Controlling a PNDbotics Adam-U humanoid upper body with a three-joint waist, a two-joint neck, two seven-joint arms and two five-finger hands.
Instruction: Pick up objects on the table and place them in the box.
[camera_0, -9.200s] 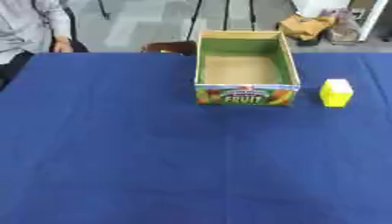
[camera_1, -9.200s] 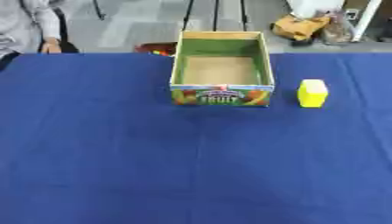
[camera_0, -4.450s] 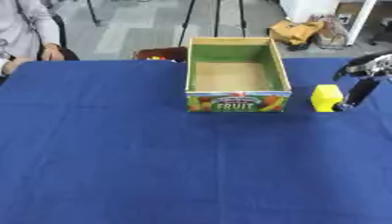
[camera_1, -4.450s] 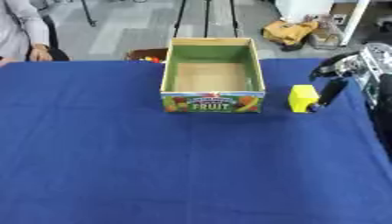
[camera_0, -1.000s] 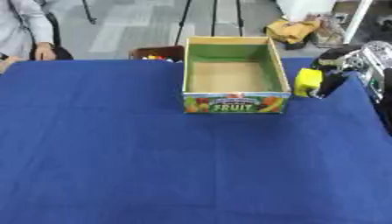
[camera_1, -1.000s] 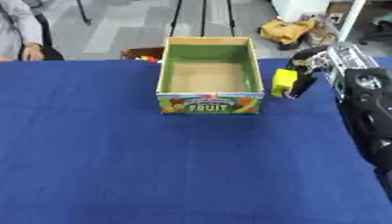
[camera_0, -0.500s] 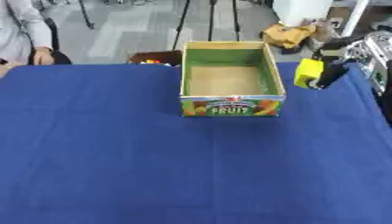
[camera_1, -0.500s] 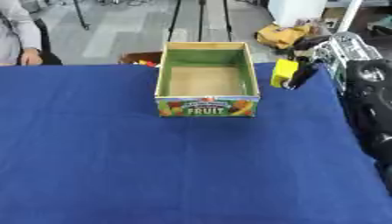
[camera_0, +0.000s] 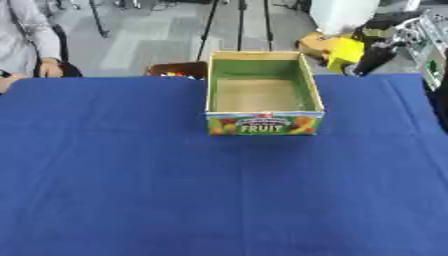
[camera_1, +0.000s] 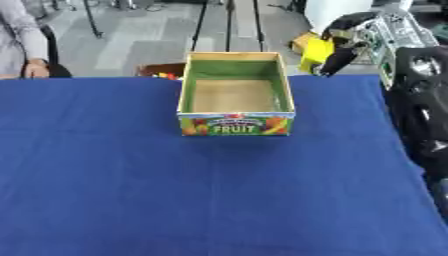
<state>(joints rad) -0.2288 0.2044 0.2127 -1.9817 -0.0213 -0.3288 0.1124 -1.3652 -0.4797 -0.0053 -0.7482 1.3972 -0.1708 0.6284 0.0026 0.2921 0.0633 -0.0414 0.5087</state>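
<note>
Table (camera_0: 131, 190): blue cloth, fills the view from 9 o'clock round to 3 o'clock.

Box (camera_0: 263, 95): open-topped cardboard, green inner walls, brown floor, "FRUIT" label on the near face. Sits on the cloth just above centre, toward 12 o'clock. Nothing visible inside it.

Yellow block (camera_0: 346, 51): at about 1 o'clock from the box, raised off the cloth, beside and slightly above the box's far right corner. It sits outside the box walls, not over the opening.

Right hand (camera_1: 343, 42): enters from the upper right at roughly 2 o'clock. Fingers are curled round the yellow block, one dark finger running down its right side; the block is pinched between them.

Left hand: shows in neither view.
</note>
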